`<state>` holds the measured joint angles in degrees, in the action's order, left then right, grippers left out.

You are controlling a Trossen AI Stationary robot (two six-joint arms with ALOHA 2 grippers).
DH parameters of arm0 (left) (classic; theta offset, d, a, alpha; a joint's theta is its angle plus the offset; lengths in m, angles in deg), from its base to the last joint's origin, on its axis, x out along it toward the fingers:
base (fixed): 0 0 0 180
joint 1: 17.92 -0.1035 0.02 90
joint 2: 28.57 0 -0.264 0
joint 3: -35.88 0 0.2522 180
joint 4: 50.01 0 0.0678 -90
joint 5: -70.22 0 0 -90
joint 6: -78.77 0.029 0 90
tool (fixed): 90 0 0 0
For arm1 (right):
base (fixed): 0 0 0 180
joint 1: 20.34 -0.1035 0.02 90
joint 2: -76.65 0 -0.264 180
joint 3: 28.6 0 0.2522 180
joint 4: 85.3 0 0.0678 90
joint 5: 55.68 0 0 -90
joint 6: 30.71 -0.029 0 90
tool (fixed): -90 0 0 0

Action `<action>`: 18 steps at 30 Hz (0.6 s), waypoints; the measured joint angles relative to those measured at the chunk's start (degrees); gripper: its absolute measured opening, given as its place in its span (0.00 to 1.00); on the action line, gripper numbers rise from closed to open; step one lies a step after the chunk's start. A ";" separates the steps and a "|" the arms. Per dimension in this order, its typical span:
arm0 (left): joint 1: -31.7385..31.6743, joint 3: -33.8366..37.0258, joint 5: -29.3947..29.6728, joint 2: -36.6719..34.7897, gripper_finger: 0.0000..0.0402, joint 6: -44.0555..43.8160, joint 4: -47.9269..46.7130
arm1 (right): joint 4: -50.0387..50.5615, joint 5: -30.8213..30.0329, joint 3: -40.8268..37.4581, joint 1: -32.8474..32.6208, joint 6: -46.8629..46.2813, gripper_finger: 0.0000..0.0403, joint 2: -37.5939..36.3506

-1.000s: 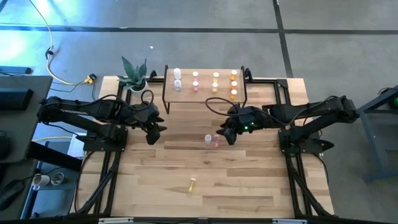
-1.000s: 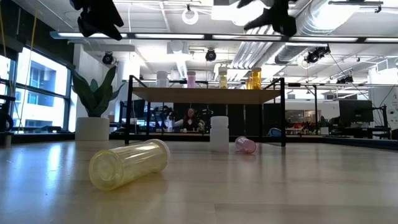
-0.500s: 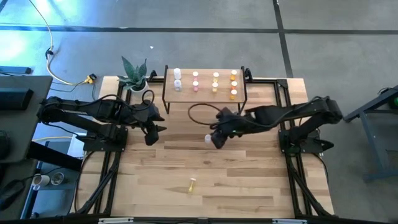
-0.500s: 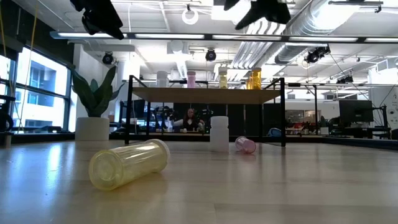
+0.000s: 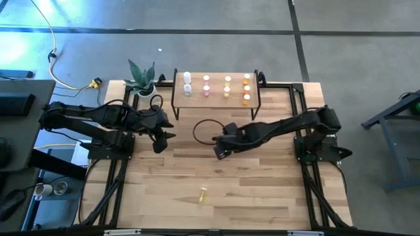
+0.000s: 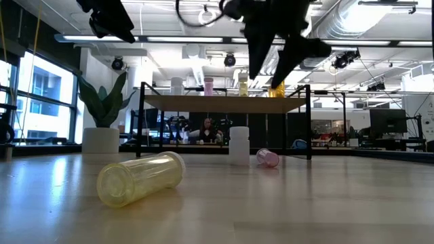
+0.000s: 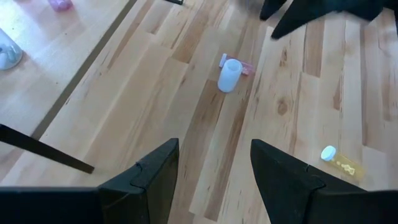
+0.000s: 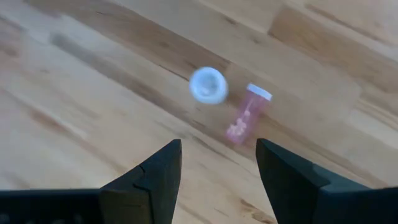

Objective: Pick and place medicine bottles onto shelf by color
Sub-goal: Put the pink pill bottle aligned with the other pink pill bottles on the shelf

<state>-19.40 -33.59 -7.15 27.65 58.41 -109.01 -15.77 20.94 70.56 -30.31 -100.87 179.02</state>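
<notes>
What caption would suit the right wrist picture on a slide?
Open right gripper hovering over a wooden table, above an upright white bottle and a toppled pink bottle.

Pale planked wood on the tabletop, grain streaky, a soft satin sheen catching the light. The shelf shows a light-wood board on thin black metal legs. The yellow bottle lying on its side looks like translucent, glossy plastic. The pink bottle is see-through plastic too, with a smooth white cap. Both pincers, left pincer and right pincer, wear matt black.
</notes>
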 joint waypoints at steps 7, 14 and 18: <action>0.00 0.00 -0.02 0.01 0.47 0.00 0.00 | 0.83 1.40 -0.04 -0.11 -5.10 0.49 4.90; 0.00 0.00 -0.02 0.02 0.47 0.00 0.00 | 1.36 1.39 -0.04 -0.04 -6.36 0.49 8.64; 0.00 0.00 -0.04 0.00 0.47 0.01 0.00 | 1.13 1.39 -0.04 0.22 -7.62 0.49 10.53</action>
<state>-19.40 -33.59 -7.20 27.65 58.41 -109.01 -14.64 22.33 70.52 -30.10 -108.48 189.55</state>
